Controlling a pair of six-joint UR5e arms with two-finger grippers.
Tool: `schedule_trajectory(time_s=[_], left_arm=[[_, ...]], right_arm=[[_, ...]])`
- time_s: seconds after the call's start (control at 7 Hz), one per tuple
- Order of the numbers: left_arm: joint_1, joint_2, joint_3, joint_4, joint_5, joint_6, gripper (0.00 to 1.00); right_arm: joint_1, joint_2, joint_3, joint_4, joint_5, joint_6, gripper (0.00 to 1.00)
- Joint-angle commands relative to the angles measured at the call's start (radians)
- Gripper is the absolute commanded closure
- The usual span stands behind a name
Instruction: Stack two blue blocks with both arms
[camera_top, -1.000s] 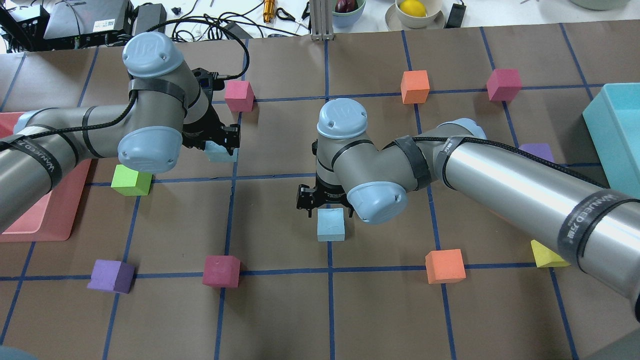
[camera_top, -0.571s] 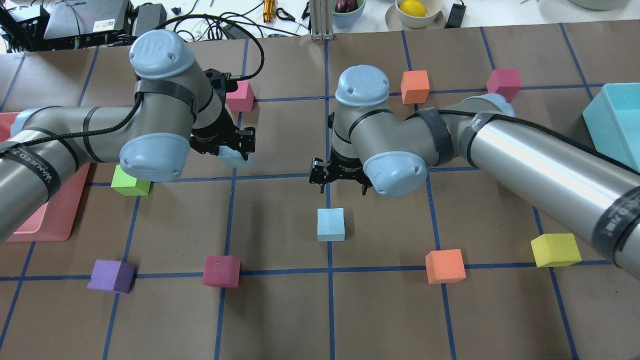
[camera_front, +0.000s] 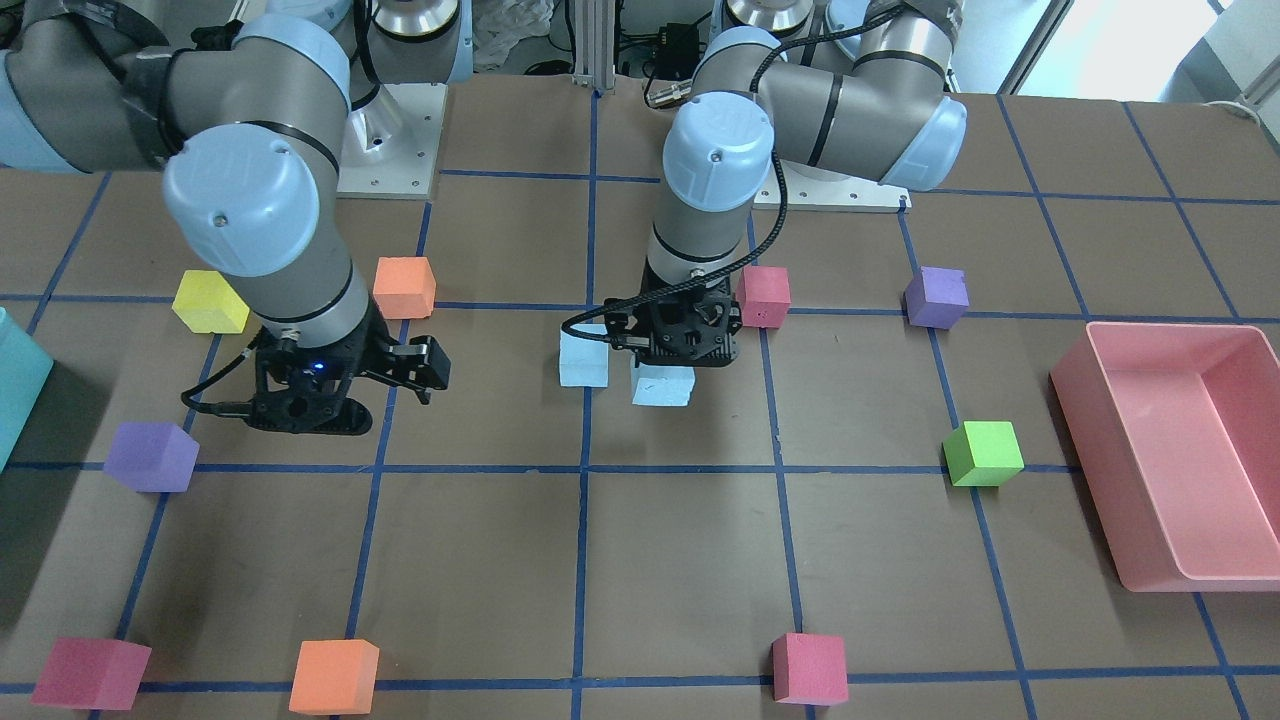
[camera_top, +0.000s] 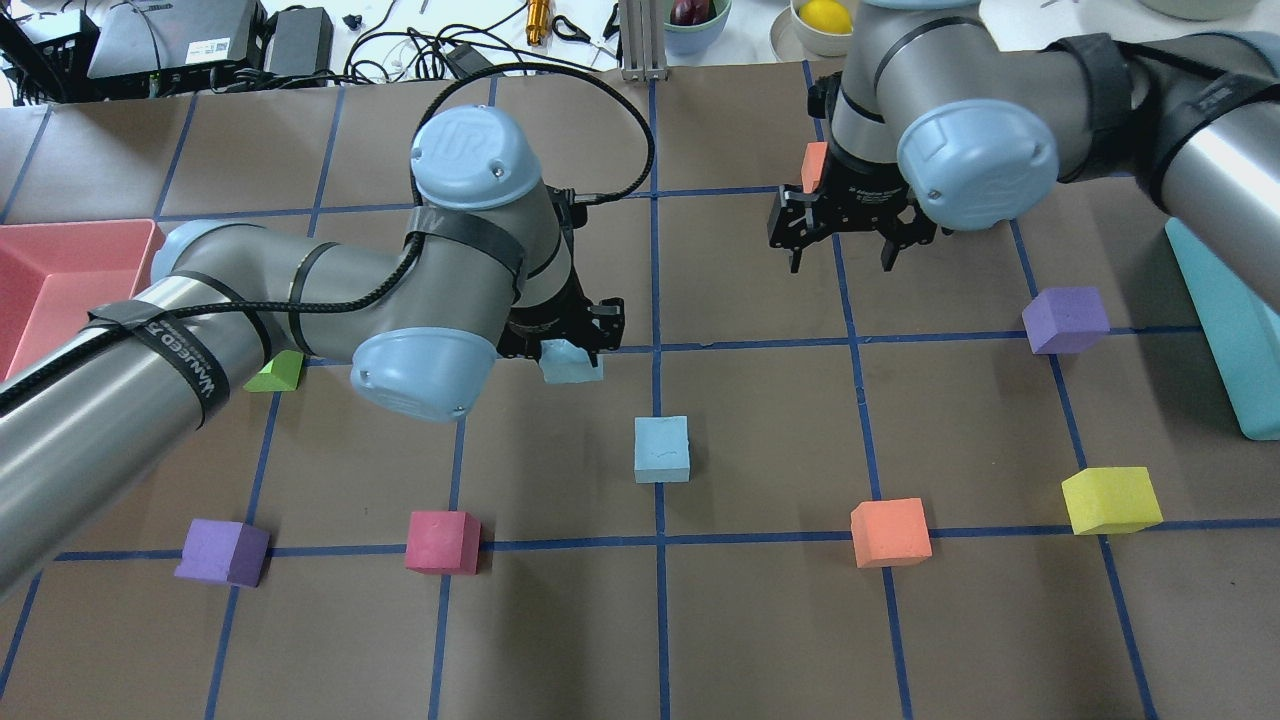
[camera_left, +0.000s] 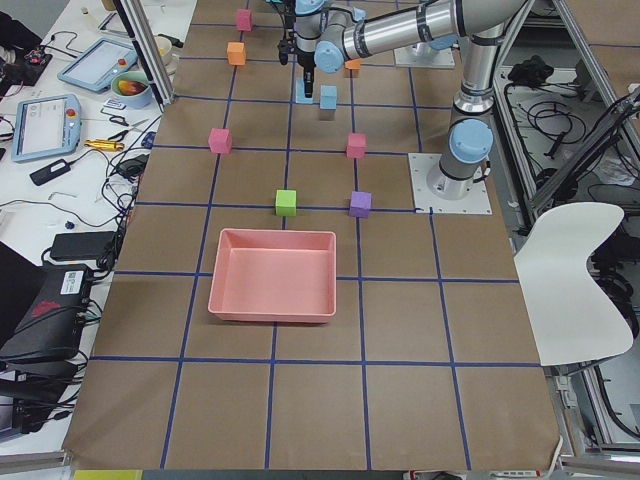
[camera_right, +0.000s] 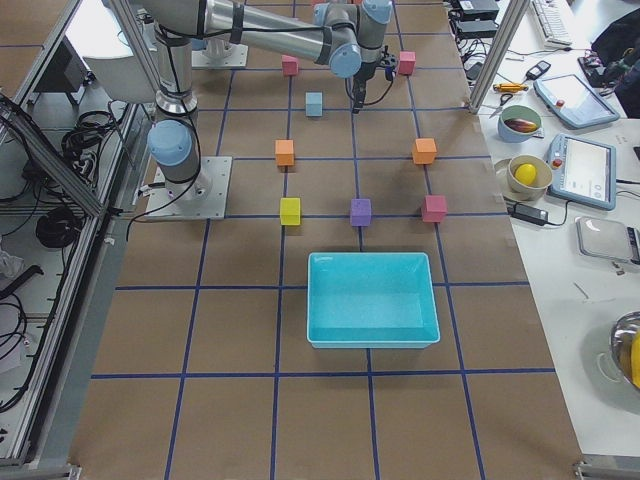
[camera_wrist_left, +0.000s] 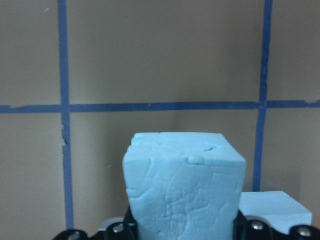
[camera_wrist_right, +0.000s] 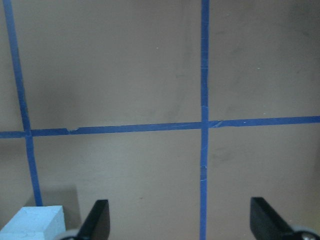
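Left arm (camera_top: 330, 300) with jaws clenched on one blue block (camera_top: 572, 364), which I judge lifted clear of the bench (camera_top: 760, 620) so it can go atop the other blue block (camera_top: 662, 449) lying near it — right arm (camera_top: 1010, 70) stands well aside, jaws released, empty.
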Motion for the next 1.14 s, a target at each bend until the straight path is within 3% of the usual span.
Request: schedule_trajectory(time_s=[0.0, 0.57, 0.71, 1.0], left_arm=[[-0.101, -0.020, 0.001, 0.007, -0.004, -0.104, 0.81], [-0.164, -0.071, 0.002, 0.013, -0.002, -0.144, 0.82], [-0.164, -0.075, -0.002, 0.012, -0.004, -0.135, 0.82], [-0.166, -0.074, -0.004, 0.009, -0.007, -0.139, 0.81]], right_arm=[[-0.031, -0.064, -0.051, 0.060, -0.020, -0.029, 0.00], [-0.037, -0.125, -0.070, 0.114, -0.023, -0.037, 0.00], [-0.037, -0.144, -0.068, 0.208, -0.017, -0.037, 0.00], [-0.037, -0.165, -0.068, 0.224, -0.015, -0.039, 0.00]])
